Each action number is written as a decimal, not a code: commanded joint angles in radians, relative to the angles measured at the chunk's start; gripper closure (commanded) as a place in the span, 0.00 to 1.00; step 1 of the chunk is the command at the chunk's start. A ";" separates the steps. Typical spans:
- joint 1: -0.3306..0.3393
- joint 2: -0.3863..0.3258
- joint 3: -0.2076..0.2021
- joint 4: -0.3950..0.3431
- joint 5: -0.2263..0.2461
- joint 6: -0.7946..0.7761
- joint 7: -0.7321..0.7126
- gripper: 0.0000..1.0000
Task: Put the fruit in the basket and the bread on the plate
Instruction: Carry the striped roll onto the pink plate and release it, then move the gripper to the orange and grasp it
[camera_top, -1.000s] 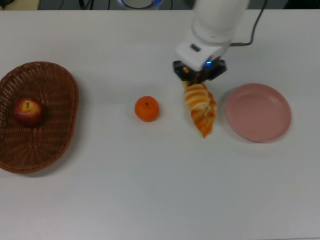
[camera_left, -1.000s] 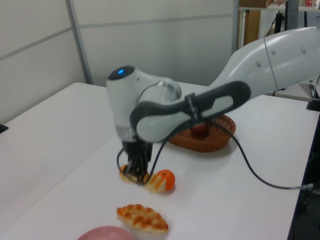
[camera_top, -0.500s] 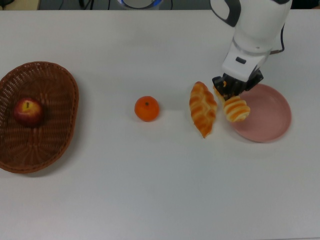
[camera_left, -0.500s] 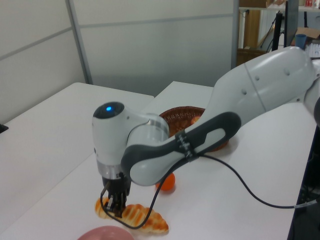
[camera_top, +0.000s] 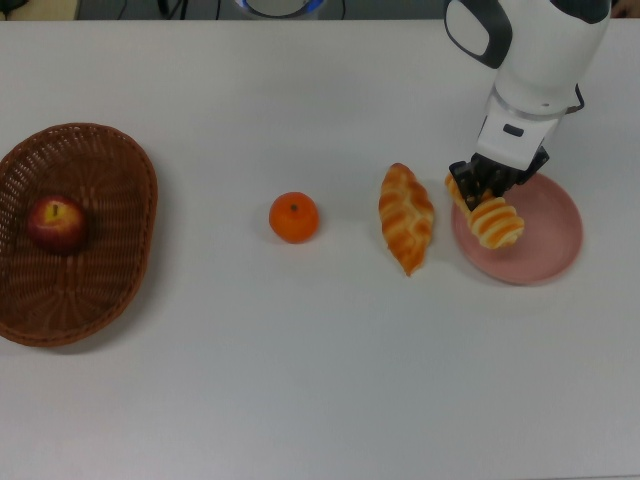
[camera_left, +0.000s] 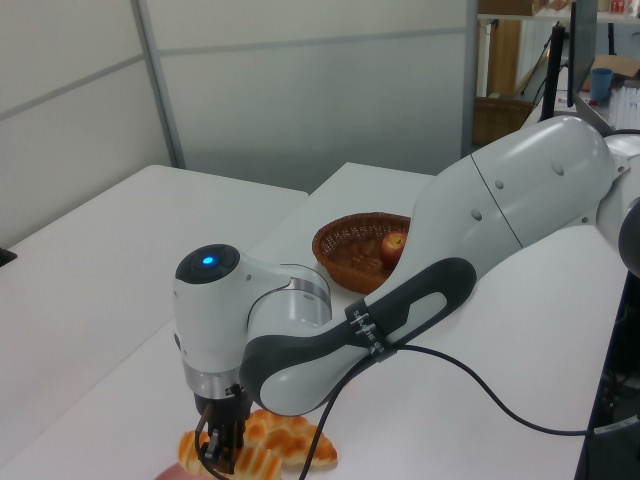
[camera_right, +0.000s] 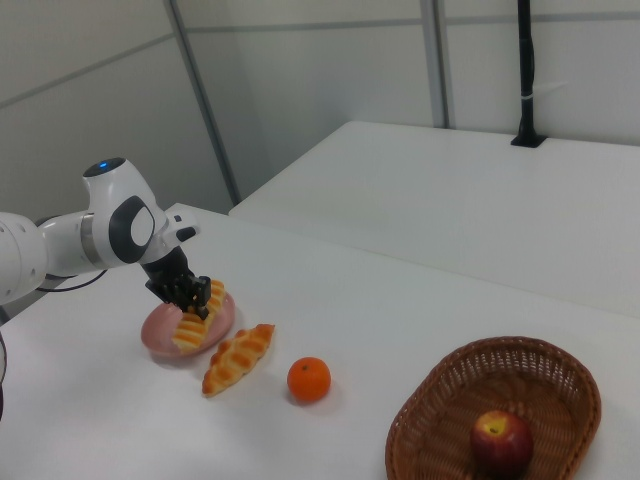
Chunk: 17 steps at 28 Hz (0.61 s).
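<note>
End effector (camera_top: 487, 192) gripping striped roll (camera_top: 495, 222) over pink plate (camera_top: 545, 232), seemingly just above it, braided loaf (camera_top: 406, 216) beside

bright, even light; faint shadows

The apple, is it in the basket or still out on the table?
In. The apple sits inside the basket, near the top view's left side; the right view shows it low between the woven walls.

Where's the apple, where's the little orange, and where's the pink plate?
apple (camera_top: 56, 222), top view, on the middle of its red skin, inside the basket.
orange (camera_top: 293, 217), top view, on the middle of its top.
pink plate (camera_top: 548, 240), top view, on a bare part beside the roll.
</note>
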<state>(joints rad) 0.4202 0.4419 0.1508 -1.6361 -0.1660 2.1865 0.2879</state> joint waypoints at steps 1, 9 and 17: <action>0.011 -0.005 -0.014 -0.001 -0.012 0.004 0.043 0.00; 0.006 -0.038 -0.027 -0.001 -0.003 -0.001 0.050 0.00; -0.029 -0.088 -0.112 -0.001 -0.012 -0.149 0.045 0.00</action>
<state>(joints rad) 0.4032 0.3991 0.0997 -1.6228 -0.1661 2.1242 0.3226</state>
